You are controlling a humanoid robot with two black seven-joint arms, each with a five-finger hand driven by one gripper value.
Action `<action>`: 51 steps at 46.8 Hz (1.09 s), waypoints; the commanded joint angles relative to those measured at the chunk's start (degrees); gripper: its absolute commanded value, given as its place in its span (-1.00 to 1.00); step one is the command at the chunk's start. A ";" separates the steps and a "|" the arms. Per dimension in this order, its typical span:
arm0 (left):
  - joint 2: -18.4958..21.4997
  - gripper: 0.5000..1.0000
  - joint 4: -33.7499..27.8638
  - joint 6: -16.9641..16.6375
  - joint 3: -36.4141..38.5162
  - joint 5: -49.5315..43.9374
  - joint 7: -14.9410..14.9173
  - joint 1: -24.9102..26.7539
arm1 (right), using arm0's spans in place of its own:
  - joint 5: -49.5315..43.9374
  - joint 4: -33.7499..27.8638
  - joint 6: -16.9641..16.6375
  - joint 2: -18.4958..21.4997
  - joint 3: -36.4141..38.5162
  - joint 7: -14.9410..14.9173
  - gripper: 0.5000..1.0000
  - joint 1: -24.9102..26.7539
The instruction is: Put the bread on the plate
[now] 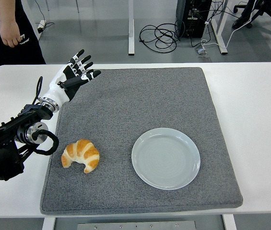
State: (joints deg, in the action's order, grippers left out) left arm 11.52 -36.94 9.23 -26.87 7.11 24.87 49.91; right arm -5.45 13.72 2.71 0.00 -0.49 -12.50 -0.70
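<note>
croissant (80, 155): golden-brown, curved, lying flat on grey mat, near-left area. plate (166, 158): pale grey-blue, round, empty, upright, to its right, not touching.

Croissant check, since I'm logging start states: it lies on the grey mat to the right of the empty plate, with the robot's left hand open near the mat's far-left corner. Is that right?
Not quite. The head view shows the croissant lying on the grey mat to the left of the empty plate, not the right. The left hand is indeed open near the mat's far-left corner.
</note>
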 commanded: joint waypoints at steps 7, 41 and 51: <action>0.17 0.88 -0.32 -0.26 -0.03 -0.08 0.00 0.19 | 0.00 0.08 0.01 0.00 -0.03 0.02 1.00 0.00; 1.13 0.86 -3.04 -0.96 0.06 -0.08 0.00 0.63 | 0.00 -0.01 0.01 0.00 -0.03 0.02 1.00 0.00; 11.14 0.86 -21.48 -8.78 1.03 0.80 -0.70 3.08 | 0.00 -0.01 0.01 0.00 -0.03 0.02 1.00 0.00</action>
State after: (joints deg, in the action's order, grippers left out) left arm 19.88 -52.99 2.55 -26.25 7.79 24.40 52.26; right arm -5.45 13.71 2.73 0.00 -0.53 -12.49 -0.70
